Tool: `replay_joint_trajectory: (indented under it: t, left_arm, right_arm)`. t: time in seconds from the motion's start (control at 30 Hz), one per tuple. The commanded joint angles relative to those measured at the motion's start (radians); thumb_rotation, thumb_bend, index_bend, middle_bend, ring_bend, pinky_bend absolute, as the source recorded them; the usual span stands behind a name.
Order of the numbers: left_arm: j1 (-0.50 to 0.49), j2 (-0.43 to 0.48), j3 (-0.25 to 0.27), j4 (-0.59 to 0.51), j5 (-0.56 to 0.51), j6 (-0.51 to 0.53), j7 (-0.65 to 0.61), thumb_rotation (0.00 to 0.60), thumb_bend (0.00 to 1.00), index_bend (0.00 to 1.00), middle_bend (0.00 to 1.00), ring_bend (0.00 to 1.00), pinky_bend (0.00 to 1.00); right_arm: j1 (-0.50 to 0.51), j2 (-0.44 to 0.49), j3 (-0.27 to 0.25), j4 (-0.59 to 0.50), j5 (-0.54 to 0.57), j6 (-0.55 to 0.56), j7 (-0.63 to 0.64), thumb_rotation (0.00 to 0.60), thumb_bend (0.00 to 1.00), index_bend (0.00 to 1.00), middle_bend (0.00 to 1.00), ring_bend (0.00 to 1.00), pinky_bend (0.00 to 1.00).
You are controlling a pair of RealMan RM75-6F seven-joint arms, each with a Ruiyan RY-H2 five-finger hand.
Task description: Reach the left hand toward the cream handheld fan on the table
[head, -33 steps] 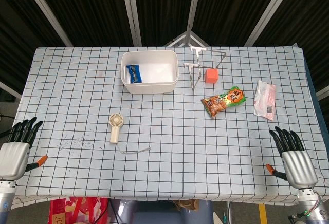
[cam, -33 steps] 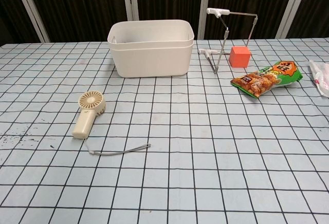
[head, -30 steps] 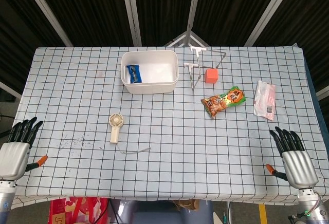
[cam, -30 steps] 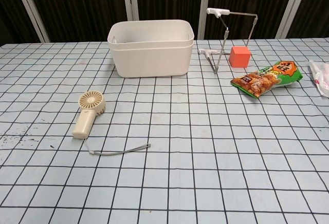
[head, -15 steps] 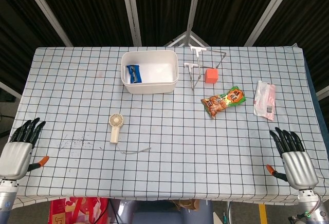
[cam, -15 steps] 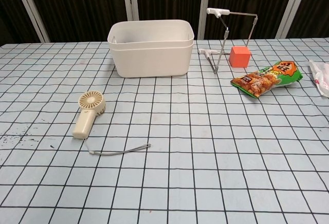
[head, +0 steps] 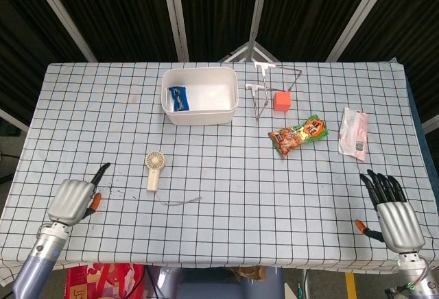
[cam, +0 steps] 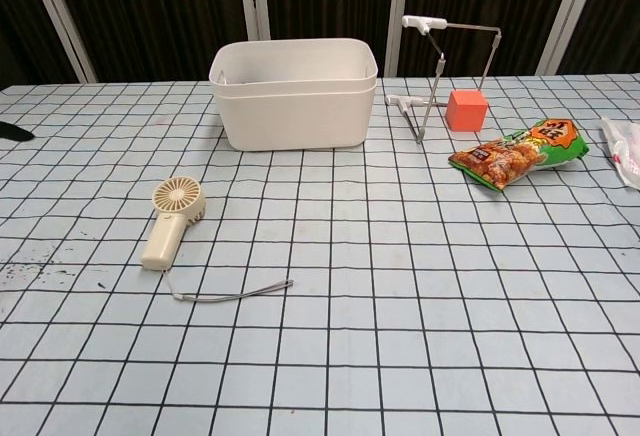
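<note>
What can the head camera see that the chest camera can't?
Only the head view shows the blue packet inside the white tub, plus the left robot hand and right robot hand whole. Only the chest view shows the tub's tall side wall; of the left robot hand it catches just a dark tip at its edge. Both show the cream fan, orange cube and snack bag.

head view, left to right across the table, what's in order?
left robot hand → fan → tub → orange cube → snack bag → clear packet → right robot hand
</note>
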Motion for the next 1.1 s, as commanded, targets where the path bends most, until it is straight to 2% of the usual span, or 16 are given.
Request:
replay_joint_trajectory:
  t: [0.03,0.27,0.5,1.1]
  left_arm:
    - [-0.077,-0.092,-0.032,-0.034,-0.125,-0.073,0.151,0.6,0.71,0.02,0.93,0.9,0.91]
    - [-0.139,-0.207,-0.047,0.005,-0.261,-0.09,0.289,0.6,0.71,0.02,0.93,0.9,0.91]
    - [-0.173,-0.282,-0.039,0.044,-0.34,-0.082,0.353,0.6,0.71,0.03,0.93,0.9,0.91]
    - [-0.2,-0.33,-0.013,0.086,-0.377,-0.043,0.355,0.6,0.72,0.03,0.93,0.9,0.91]
  right_arm:
    - [0.001,0.0,0.001,0.001,0.001,-0.002,0.004,0.6,0.21,0.0,0.0,0.0,0.04]
    - [0.003,0.002,0.001,0.001,0.002,-0.005,0.017,0.6,0.21,0.0,0.0,0.0,0.04]
    - [0.004,0.003,0.001,-0.001,0.002,-0.007,0.024,0.6,0.21,0.0,0.0,0.0,0.04]
    - [0.003,0.003,0.001,-0.004,0.004,-0.006,0.025,0.6,0.21,0.0,0.0,0.0,0.04]
